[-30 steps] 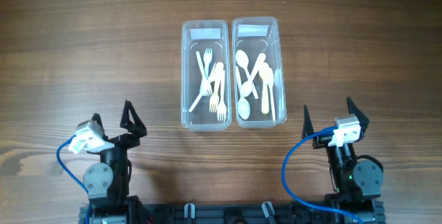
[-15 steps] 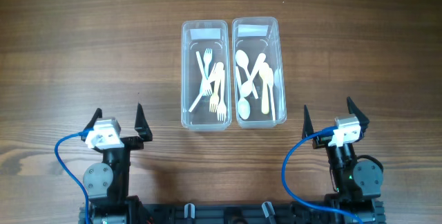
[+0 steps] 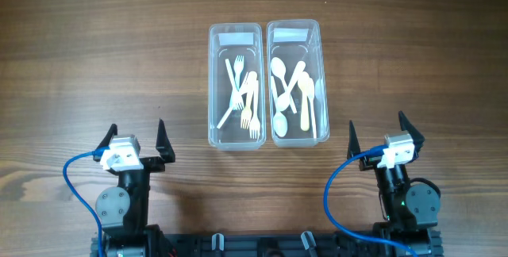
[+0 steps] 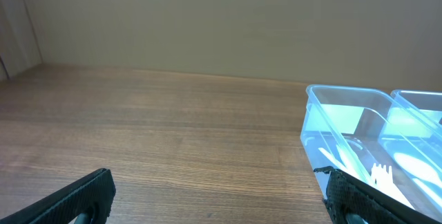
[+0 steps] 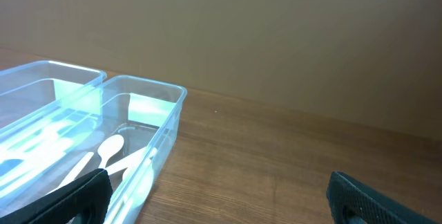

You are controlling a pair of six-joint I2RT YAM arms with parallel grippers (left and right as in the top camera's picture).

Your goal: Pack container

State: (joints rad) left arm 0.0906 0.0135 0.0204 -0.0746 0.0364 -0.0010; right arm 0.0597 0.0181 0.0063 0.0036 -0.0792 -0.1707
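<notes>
Two clear plastic containers stand side by side at the table's middle. The left container (image 3: 213,82) holds several white forks (image 3: 246,98); it also shows in the left wrist view (image 4: 314,124). The right container (image 3: 321,74) holds several white spoons (image 3: 287,90); it also shows in the right wrist view (image 5: 169,124). My left gripper (image 3: 135,134) is open and empty near the front left, pointing away from me. My right gripper (image 3: 377,128) is open and empty at the front right. Both sit well short of the containers.
Bare wooden table (image 3: 95,51) lies all around the containers. Blue cables (image 3: 75,182) loop beside each arm base at the front edge. A plain wall stands behind the table in the wrist views.
My left gripper has rolled a little to level its fingers over the second, and has been still for the last half second. The right arm has not moved.
</notes>
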